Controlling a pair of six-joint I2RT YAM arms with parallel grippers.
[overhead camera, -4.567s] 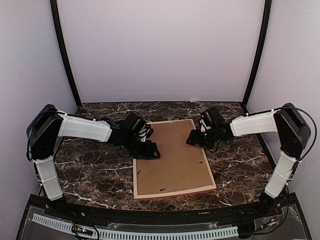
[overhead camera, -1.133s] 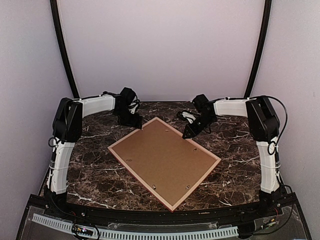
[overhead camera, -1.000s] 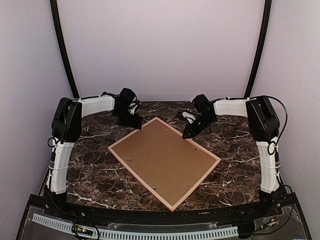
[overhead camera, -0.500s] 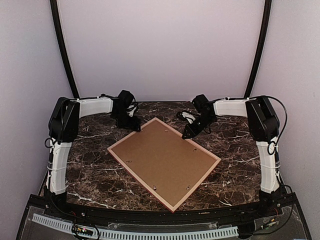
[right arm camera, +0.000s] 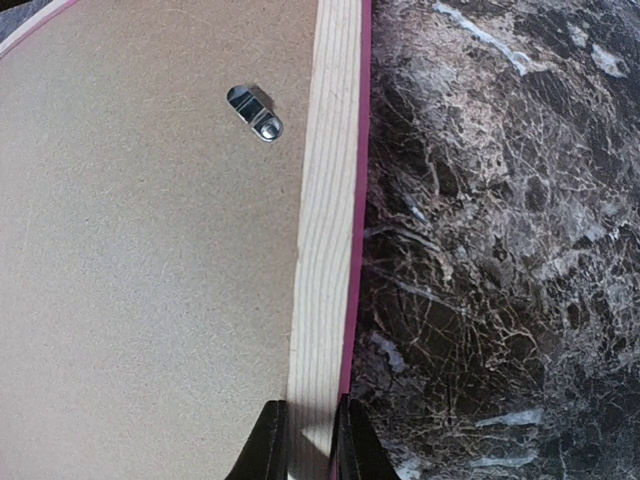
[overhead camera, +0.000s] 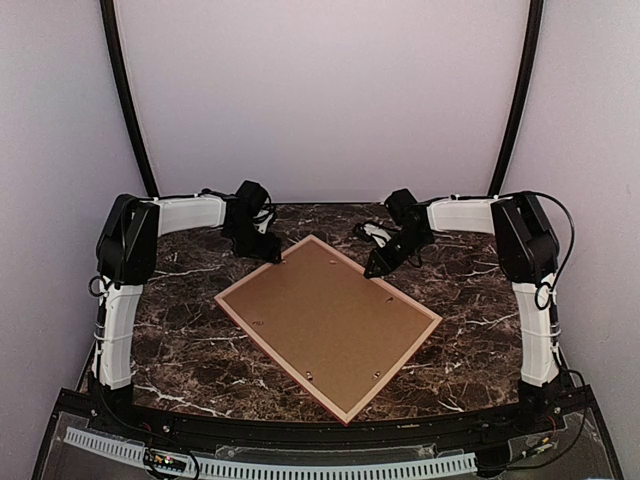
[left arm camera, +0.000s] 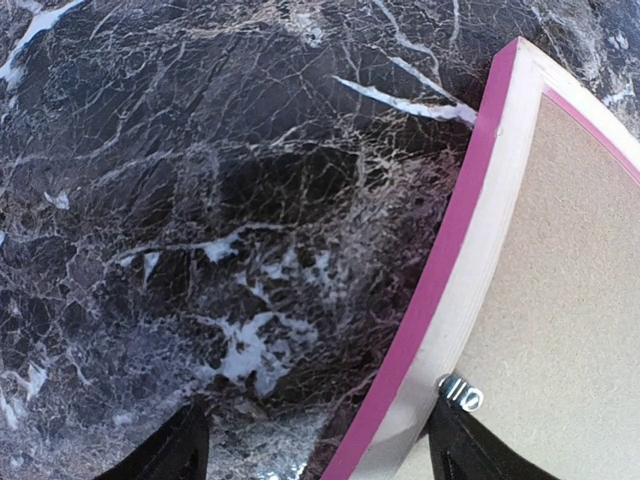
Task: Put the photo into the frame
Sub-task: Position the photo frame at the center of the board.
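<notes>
You should have lifted both grippers straight off, I judge, without nudging the rail; your left gripper [left arm camera: 315,452] stood wide open astride the frame [right arm camera: 325,200]'s far-left rail; your right gripper [right arm camera: 310,440], nearly closed, sat over its rail; the frame lay backing board [overhead camera: 325,315] up, long axis running from left gripper toward near right; no photo showed.

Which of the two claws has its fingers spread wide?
The left claw, over the edge of the frame; the right claw has its fingers close together astride that edge.

Marble table [overhead camera: 180,340], frame [right arm camera: 328,200] flat atop
</notes>
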